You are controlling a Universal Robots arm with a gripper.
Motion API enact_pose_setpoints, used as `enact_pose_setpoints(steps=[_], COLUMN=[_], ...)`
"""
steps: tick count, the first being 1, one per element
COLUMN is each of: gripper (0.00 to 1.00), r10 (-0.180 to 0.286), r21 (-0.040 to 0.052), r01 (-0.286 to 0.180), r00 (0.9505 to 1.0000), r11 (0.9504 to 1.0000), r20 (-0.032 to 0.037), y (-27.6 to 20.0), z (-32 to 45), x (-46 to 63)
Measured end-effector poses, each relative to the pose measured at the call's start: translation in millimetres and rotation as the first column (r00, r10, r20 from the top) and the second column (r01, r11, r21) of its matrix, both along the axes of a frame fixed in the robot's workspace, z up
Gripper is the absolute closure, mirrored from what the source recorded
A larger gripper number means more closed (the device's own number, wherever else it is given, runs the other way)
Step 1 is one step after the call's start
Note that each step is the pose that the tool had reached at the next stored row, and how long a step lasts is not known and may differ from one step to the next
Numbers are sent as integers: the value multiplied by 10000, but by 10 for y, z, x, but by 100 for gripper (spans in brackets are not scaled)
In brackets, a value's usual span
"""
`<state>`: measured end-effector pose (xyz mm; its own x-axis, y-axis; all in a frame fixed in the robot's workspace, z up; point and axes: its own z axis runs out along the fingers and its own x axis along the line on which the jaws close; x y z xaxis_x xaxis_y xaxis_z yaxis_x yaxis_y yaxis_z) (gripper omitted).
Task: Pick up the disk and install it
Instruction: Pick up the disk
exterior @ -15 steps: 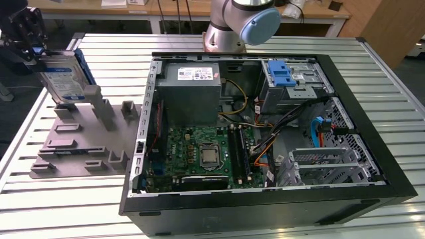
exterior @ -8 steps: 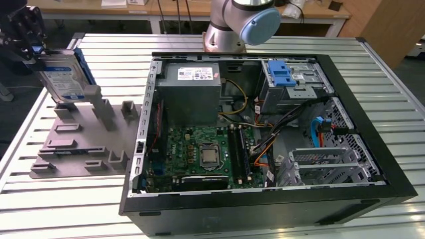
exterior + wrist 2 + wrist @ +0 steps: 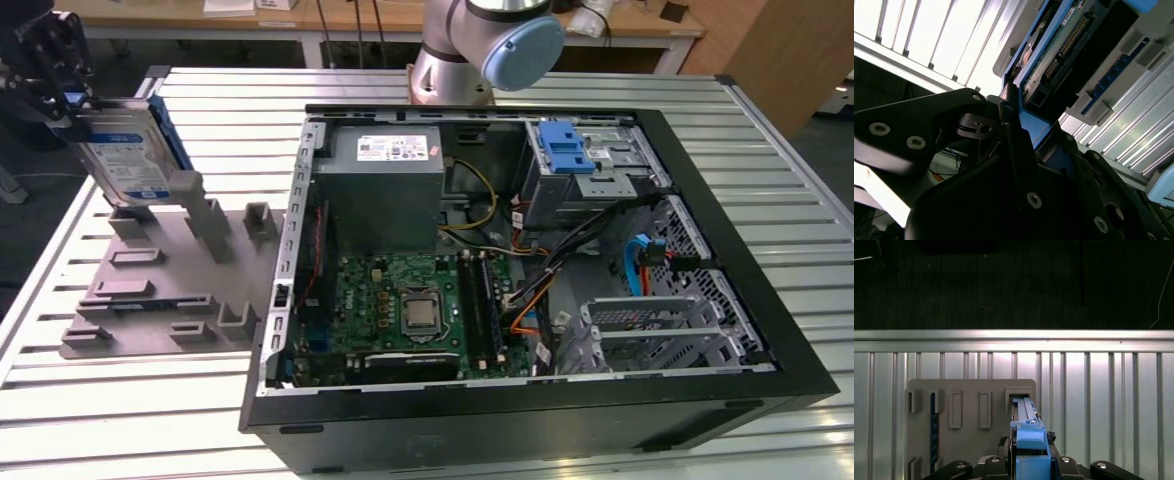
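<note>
Half done is my read. In the exterior view, the gripper point(image 3: 70, 100) is clamped on the top end of the disk point(image 3: 124, 150). It holds the disk upright over the grey holder point(image 3: 147, 275), at the exterior view's left of the open computer case point(image 3: 787, 330) and well apart from it. I can't tell if the lower edge is clear of the holder. In the second wrist view, the dark fingers point(image 3: 1010, 135) pinch the disk point(image 3: 1054, 55) by its blue frame, circuit board facing the camera. In the first wrist view, the disk point(image 3: 1029, 432) sits edge-on between the jaws, with the grey holder point(image 3: 969, 390) and slatted table point(image 3: 1104, 390) beyond. So it's grabbed but not installed.
</note>
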<state>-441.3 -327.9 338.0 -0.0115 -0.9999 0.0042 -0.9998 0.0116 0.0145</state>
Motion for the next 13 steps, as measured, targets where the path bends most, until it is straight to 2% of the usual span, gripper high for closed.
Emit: enact_pose_setpoints(steps=[13], gripper=[64], r10=[0], r21=[0], r01=[0], r00=[10000], r11=[10000], r20=[1], y=[0], z=[19], x=[0])
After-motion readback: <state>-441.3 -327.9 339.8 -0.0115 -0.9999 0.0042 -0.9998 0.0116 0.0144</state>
